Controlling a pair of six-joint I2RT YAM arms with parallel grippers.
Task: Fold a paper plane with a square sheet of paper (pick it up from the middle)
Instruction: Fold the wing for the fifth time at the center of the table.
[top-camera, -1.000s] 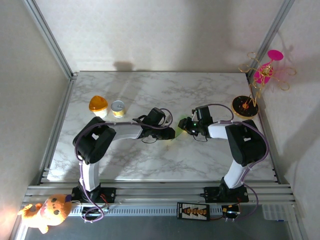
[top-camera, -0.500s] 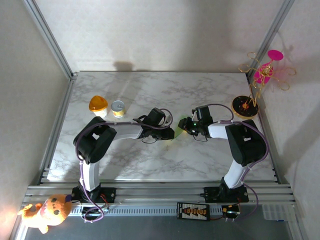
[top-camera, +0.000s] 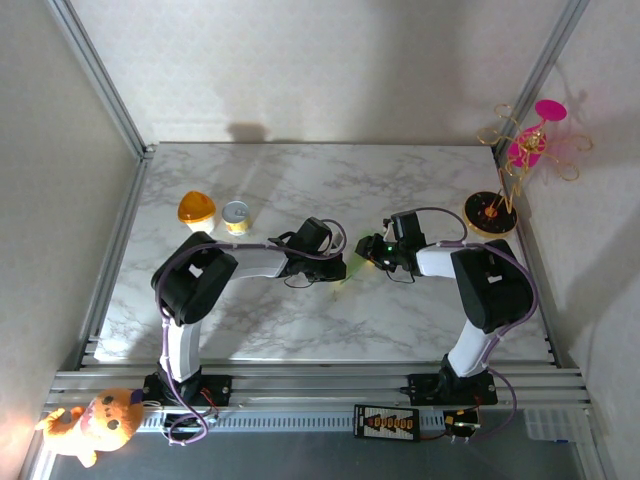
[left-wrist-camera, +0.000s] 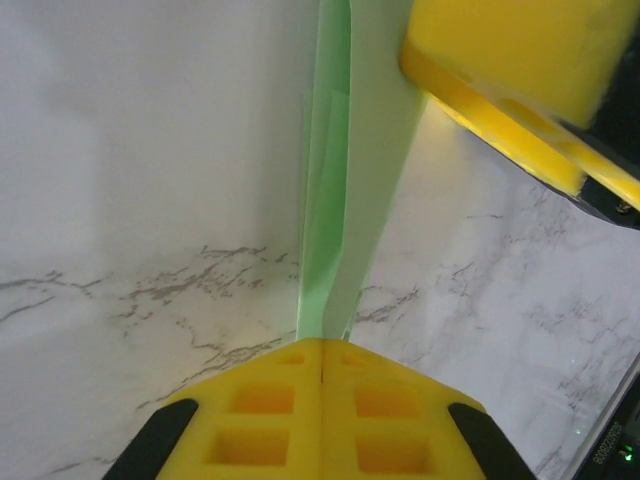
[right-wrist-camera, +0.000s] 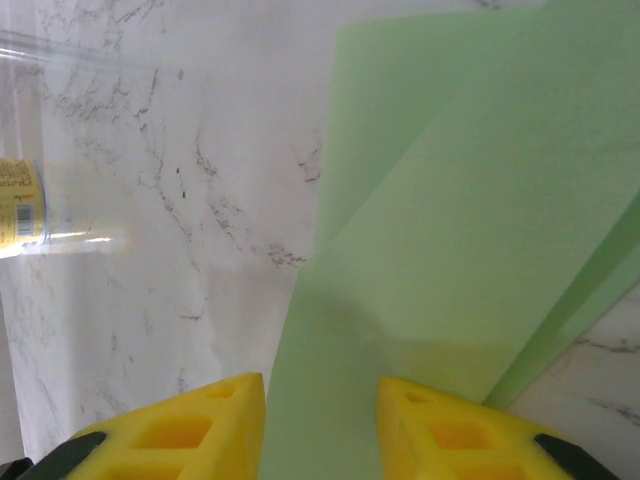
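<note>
A white, grey-veined marble table (top-camera: 300, 180) sits inside pale walls and an aluminium frame. An orange-lidded cup (top-camera: 197, 210) and a small tin (top-camera: 237, 215) stand at its left rear, and a pink-and-gold ornament stand (top-camera: 520, 150) is at the right rear corner.

From above, both arms reach inward and meet near the table's centre. The sheet of paper (top-camera: 340, 272) shows there as little more than pale green slivers between the left gripper (top-camera: 335, 265) and the right gripper (top-camera: 368, 252).

The wrist cameras show far more. In the left wrist view the left gripper (left-wrist-camera: 322, 365) has its yellow fingers pressed flat together on the near end of the paper (left-wrist-camera: 345, 150) — a narrow, folded, layered strip seen almost edge-on, running away over the marble. A yellow finger (left-wrist-camera: 500, 70) of the other gripper lies against its far right side.

In the right wrist view the right gripper (right-wrist-camera: 320, 385) stands partly parted. The paper (right-wrist-camera: 470, 200) lies broad and face-on, in overlapping layers, passing through the gap between the fingers — not pinched by them.
</note>
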